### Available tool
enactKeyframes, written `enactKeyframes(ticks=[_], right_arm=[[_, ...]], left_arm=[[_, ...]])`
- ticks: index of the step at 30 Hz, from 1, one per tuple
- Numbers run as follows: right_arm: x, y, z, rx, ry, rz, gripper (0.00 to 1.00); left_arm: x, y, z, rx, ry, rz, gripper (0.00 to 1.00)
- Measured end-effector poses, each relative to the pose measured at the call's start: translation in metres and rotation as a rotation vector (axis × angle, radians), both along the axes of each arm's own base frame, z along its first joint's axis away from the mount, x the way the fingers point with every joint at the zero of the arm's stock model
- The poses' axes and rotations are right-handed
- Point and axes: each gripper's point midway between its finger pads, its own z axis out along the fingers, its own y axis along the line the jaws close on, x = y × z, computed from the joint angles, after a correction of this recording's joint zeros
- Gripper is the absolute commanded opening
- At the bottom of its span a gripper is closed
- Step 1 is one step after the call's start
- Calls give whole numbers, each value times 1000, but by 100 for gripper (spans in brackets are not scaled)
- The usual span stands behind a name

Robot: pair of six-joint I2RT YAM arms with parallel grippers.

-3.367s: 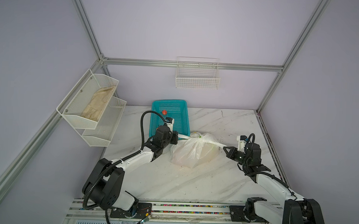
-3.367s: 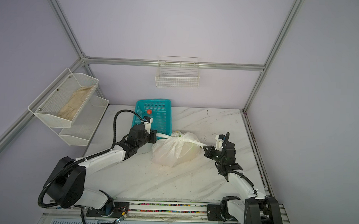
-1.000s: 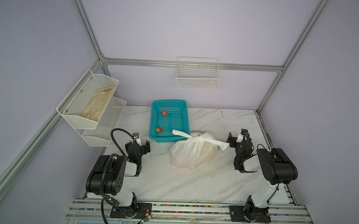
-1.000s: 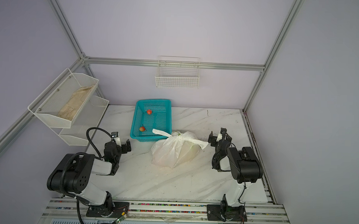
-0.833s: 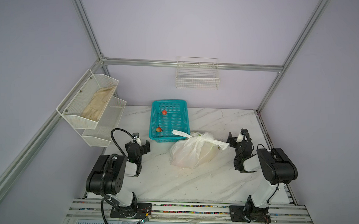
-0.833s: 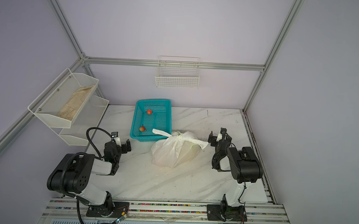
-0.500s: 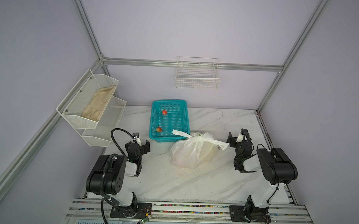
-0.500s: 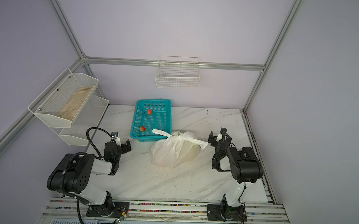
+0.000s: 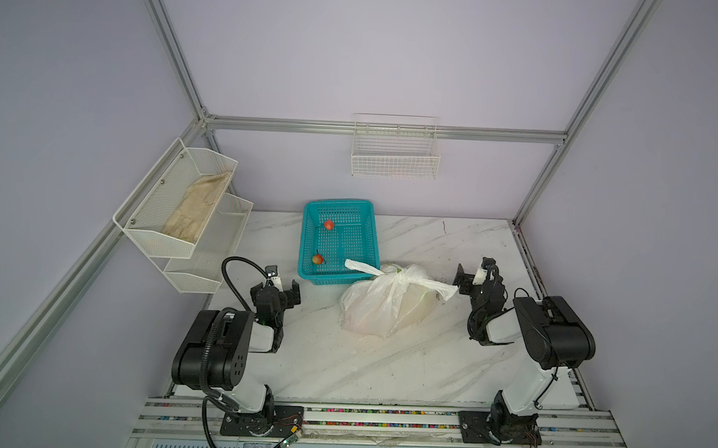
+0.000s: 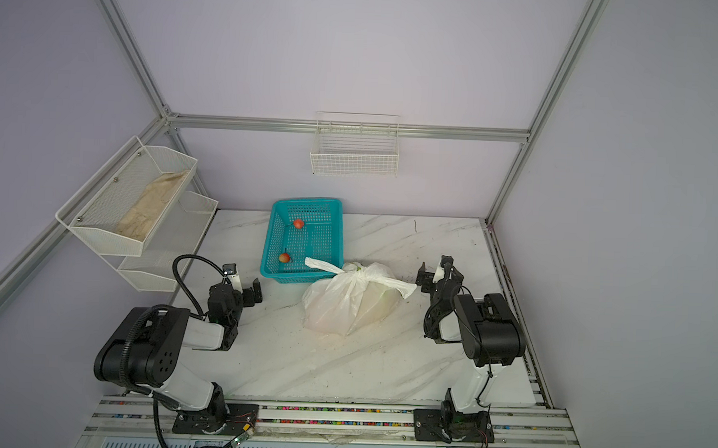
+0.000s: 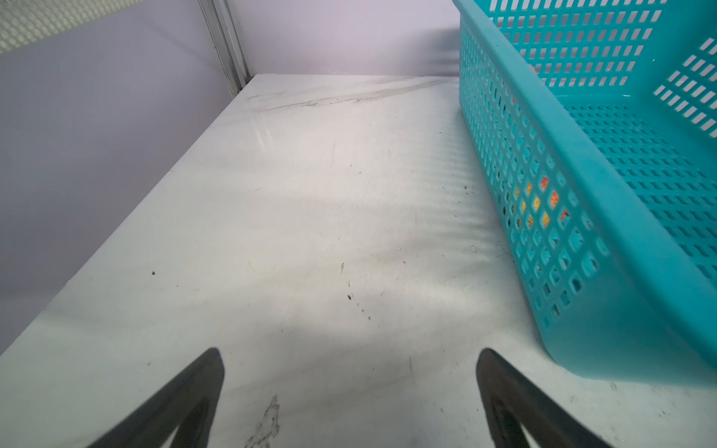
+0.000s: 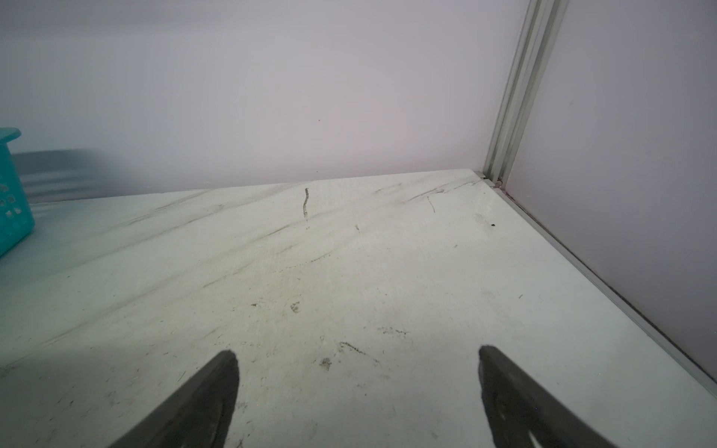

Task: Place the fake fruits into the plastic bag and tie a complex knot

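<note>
The bench (image 9: 343,357) is a white marble-look slab with grey veins, and both wrist views show it scuffed and dotted with dark specks. Plain lilac walls close it in on three sides, framed by aluminium posts (image 9: 169,46). A slotted rail (image 9: 382,417) runs along the front edge and carries both arm bases.

A two-tier white mesh shelf (image 9: 173,242) hangs on the left wall with a beige cloth (image 9: 195,209) in its upper tier. A white wire rack (image 9: 395,168) hangs on the back wall.

A teal basket (image 9: 337,202) stands at the back of the bench, left of centre. It holds two fake fruits, a red one near the back (image 9: 328,224) and a yellow-and-red one at the front left (image 9: 317,258).

The plastic bag (image 9: 378,313) sits full, right against the basket's front right corner. The knot (image 9: 396,276) closes its top. One loose end lies over the basket's front rim; the other points toward the right arm. What is inside shows only as pale, faintly green shapes.

The left end effector (image 9: 276,289) is released, jaws spread wide over bare bench just beside the basket's left wall. The right end effector (image 9: 475,273) is likewise released and grasps nothing, close to the bag's right-hand loose end.
</note>
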Motion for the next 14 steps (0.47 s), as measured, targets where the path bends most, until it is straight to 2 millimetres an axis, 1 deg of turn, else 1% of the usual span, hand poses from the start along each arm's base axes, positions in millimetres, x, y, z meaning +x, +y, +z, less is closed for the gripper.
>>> enactKeyframes(ticks=[14], right_arm=[[0,3,0,1,0,19,97]], left_arm=[[0,0,0,0,0,0,100]])
